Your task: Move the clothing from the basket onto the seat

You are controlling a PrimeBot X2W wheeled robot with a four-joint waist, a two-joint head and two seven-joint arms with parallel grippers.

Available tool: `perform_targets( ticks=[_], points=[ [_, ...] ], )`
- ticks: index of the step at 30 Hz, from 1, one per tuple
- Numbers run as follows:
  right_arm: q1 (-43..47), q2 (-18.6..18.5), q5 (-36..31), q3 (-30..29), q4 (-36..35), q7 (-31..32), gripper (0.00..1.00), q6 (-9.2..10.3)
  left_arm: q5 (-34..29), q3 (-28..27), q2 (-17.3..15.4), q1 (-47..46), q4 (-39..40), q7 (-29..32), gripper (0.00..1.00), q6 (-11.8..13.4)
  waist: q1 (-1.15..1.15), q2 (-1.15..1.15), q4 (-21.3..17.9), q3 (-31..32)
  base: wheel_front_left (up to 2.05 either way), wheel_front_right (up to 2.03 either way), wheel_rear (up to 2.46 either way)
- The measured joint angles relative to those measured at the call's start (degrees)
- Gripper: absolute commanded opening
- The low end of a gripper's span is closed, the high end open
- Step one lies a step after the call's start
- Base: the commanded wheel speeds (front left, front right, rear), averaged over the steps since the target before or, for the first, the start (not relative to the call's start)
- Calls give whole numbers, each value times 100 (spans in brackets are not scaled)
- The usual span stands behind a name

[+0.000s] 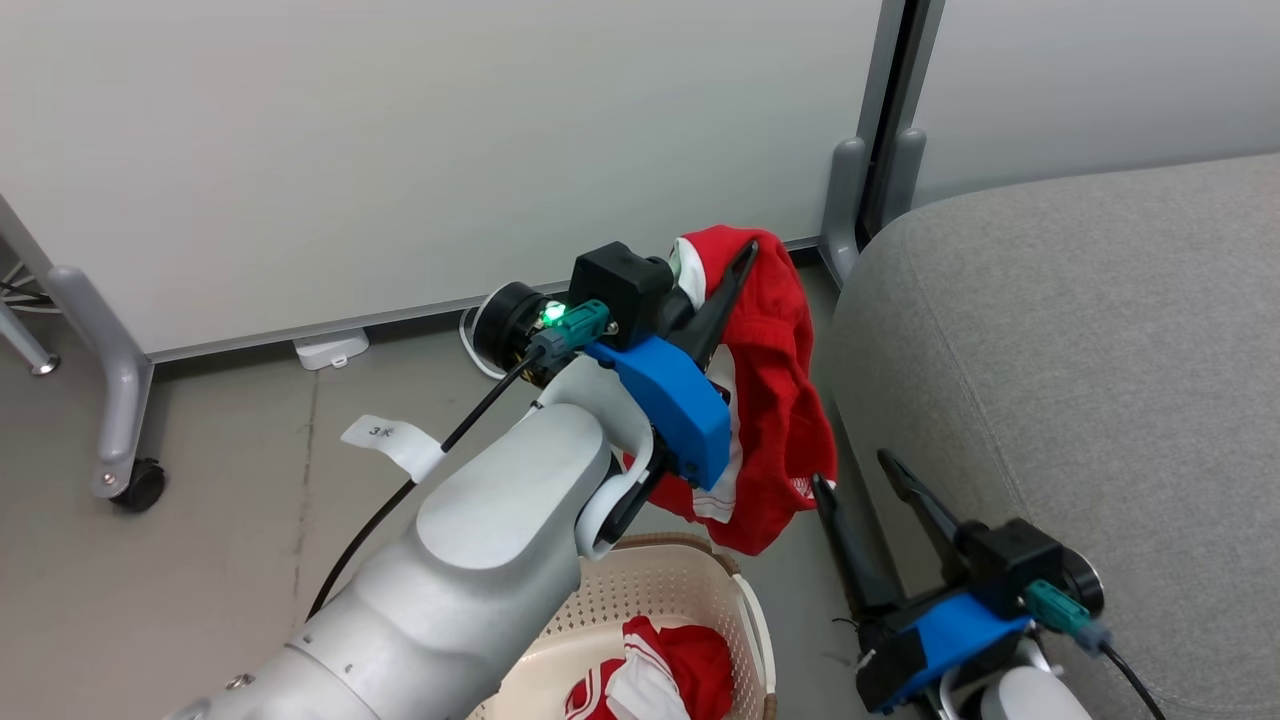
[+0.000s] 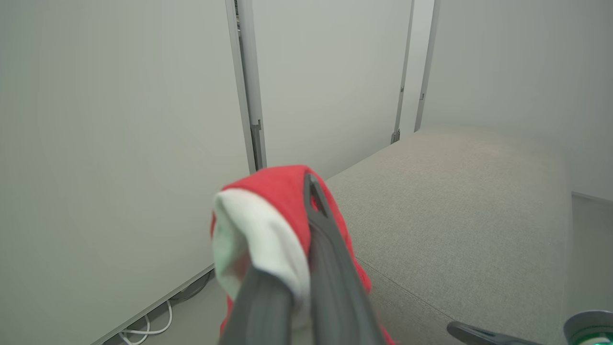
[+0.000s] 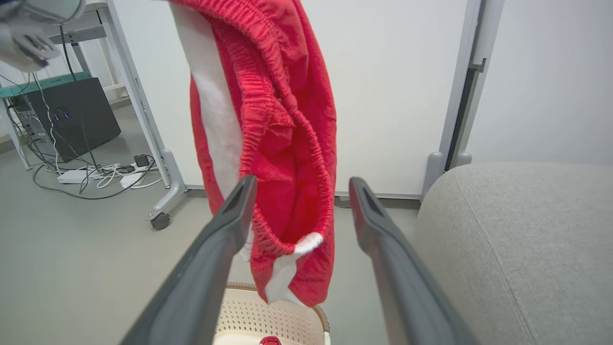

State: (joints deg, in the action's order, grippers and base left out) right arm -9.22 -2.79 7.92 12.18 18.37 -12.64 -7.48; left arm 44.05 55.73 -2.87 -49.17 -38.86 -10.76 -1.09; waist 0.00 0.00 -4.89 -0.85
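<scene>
One seat [image 1: 1100, 330]: grey and rounded, on your right. Its near edge is just beside the hanging garment.
Basket [image 1: 748, 600]: cream and perforated, on the floor at the foot of the seat. Your left forearm hides part of it.
Hanging garment [image 1: 780, 400]: red with white trim. It dangles from your left gripper, above the basket and beside the seat's edge, with its lower hem clear of the rim.
Second garment [image 1: 685, 672]: red and white, crumpled inside the basket.
Left gripper [image 1: 740, 262]: raised, with the jaws pressed together and pinching the top fold of the hanging garment.
Right gripper [image 1: 853, 470]: low, between the basket and the seat. Its jaws are spread wide and hold nothing, and the fingers point up at the garment's lower hem. You cannot tell whether the left fingertip brushes the cloth.
</scene>
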Motion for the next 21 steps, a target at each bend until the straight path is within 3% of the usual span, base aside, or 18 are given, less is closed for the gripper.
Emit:
perform_targets(
  ticks=[21],
  points=[
    [-1767, 0, 147, 532, 1718, 722, 100, 0, 521, 621, 0, -194, -45, -144, 0, 54, 1, 0, 208, -56, 0, 0, 0]
  ],
)
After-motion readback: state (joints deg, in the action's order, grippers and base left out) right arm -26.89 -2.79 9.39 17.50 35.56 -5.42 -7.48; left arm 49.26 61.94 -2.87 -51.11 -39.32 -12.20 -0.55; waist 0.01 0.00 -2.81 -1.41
